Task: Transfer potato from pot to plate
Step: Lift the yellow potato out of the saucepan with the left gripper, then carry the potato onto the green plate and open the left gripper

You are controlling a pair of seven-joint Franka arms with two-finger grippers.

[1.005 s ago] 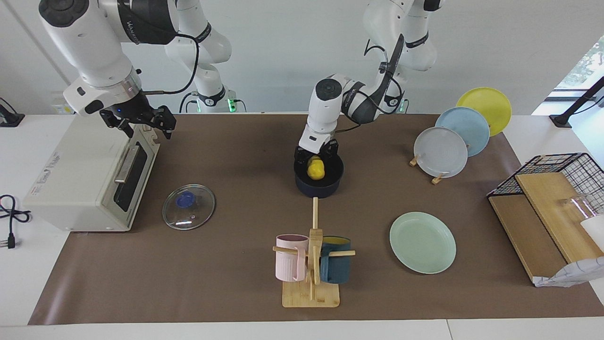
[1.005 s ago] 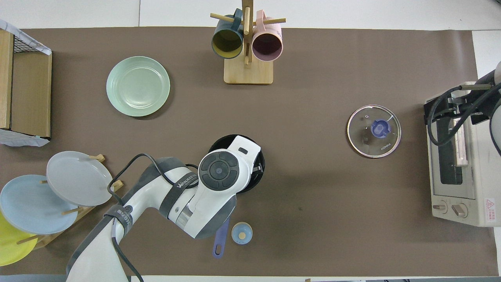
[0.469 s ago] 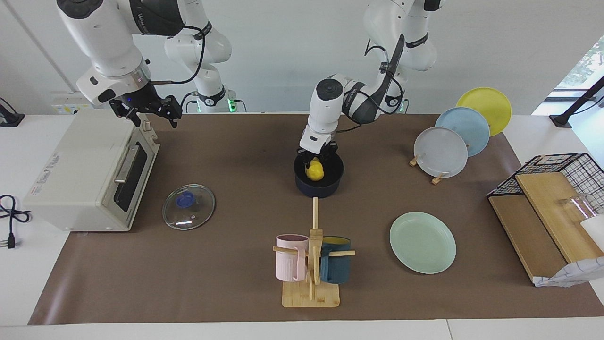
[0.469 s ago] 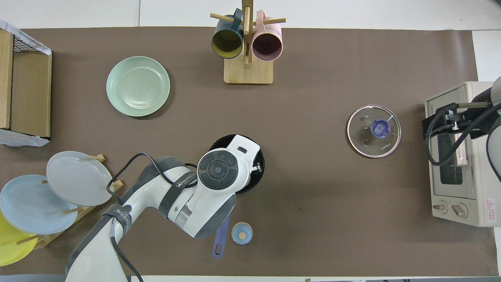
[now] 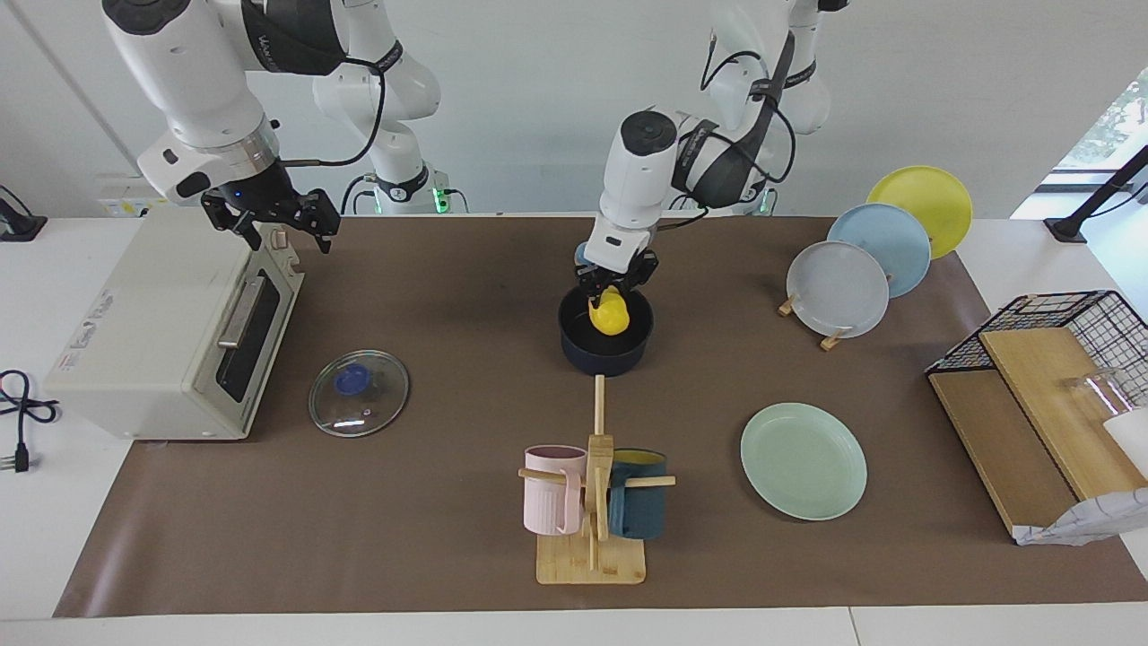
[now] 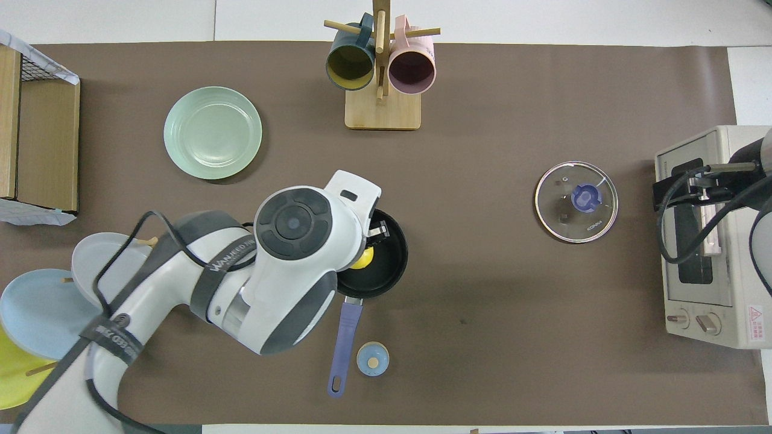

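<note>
The yellow potato point(image 5: 610, 316) hangs in my left gripper point(image 5: 613, 296), just above the rim of the dark navy pot point(image 5: 605, 348). The gripper is shut on the potato's upper part. In the overhead view the left arm covers most of the potato point(image 6: 364, 259); the pot point(image 6: 381, 274) and its blue handle point(image 6: 344, 340) show beside it. The mint-green plate point(image 5: 804, 460) lies empty, farther from the robots than the pot and toward the left arm's end; it also shows in the overhead view point(image 6: 213, 132). My right gripper point(image 5: 272, 222) is open over the toaster oven.
A toaster oven point(image 5: 170, 332) stands at the right arm's end with a glass lid point(image 5: 359, 393) beside it. A mug rack point(image 5: 592, 502) stands farther out than the pot. A plate stand point(image 5: 839, 287) and wire basket point(image 5: 1058, 341) sit at the left arm's end. A small blue round thing point(image 6: 373, 358) lies by the handle.
My left gripper closed on the potato and lifted it from the pot's bottom to above the rim. My right gripper drew back over the oven's top.
</note>
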